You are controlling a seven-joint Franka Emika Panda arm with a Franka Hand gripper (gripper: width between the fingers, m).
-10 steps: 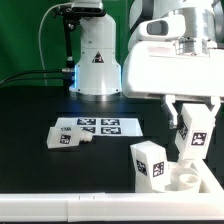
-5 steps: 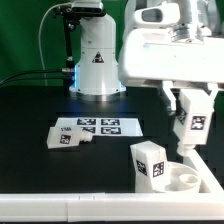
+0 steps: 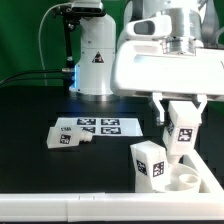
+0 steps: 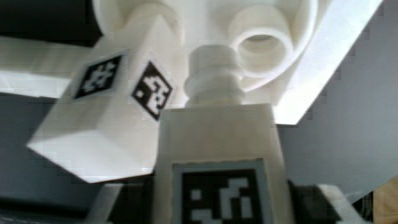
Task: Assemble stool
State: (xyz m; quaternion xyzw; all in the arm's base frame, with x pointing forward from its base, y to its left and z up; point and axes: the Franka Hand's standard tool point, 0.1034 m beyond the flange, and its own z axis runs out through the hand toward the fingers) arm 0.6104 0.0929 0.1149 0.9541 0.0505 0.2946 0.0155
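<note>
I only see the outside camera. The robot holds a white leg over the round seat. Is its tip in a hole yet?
Observer: Not yet. In the wrist view the held leg ends in a ridged peg, and the whole peg is in sight, not in any hole.
Operator: Where's the hole, then?
Observer: An open round socket shows right beside the peg's tip, with nothing in it.
Operator: And the other leg that's standing up?
Observer: The standing leg turns two tagged faces to the wrist camera, close beside the held one.
</note>
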